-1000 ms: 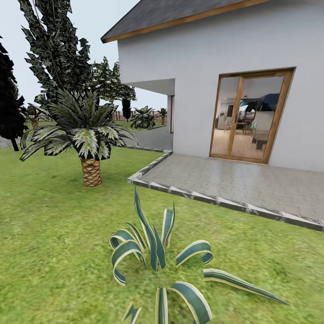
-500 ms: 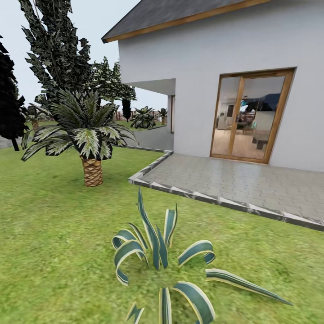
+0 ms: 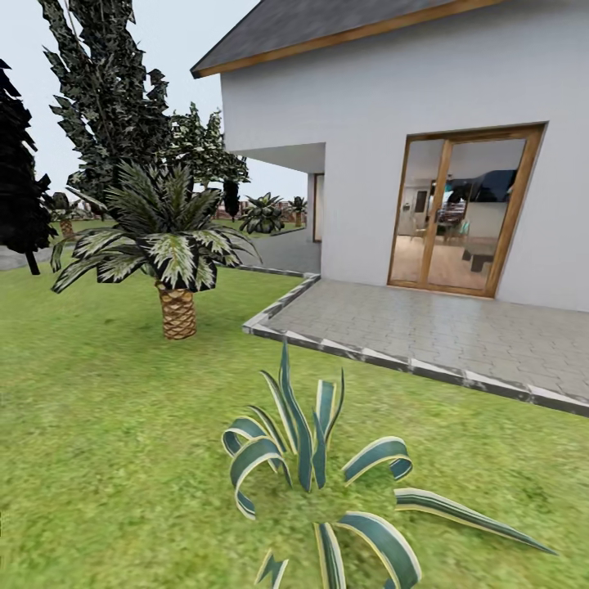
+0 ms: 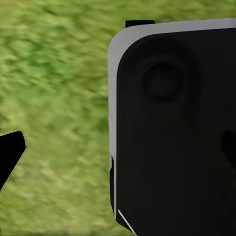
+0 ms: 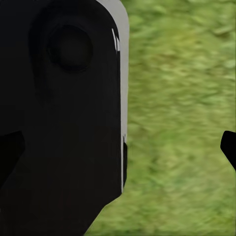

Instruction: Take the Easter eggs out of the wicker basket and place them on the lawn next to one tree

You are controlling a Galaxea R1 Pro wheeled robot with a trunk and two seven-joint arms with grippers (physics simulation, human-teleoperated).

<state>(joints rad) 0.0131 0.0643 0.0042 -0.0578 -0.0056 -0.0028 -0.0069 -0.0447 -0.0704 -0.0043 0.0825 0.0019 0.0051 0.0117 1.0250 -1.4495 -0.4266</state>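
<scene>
The head view takes in the lawn (image 3: 98, 458), a striped spiky plant (image 3: 319, 483) at lower centre, a squat palm (image 3: 168, 245) at left, and the paved patio (image 3: 442, 327) before the white house (image 3: 393, 106). Neither eggs nor basket are in sight here. Both wrist views add blurred grass beside dark robot body panels (image 4: 172, 128). Widely separated dark tips suggest released grippers, empty. The eggs are probably light, smooth and round; grip across the middle.

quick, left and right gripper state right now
left gripper: open, nothing between its fingertips, grass behind.
right gripper: open, holding nothing, grass behind.
</scene>
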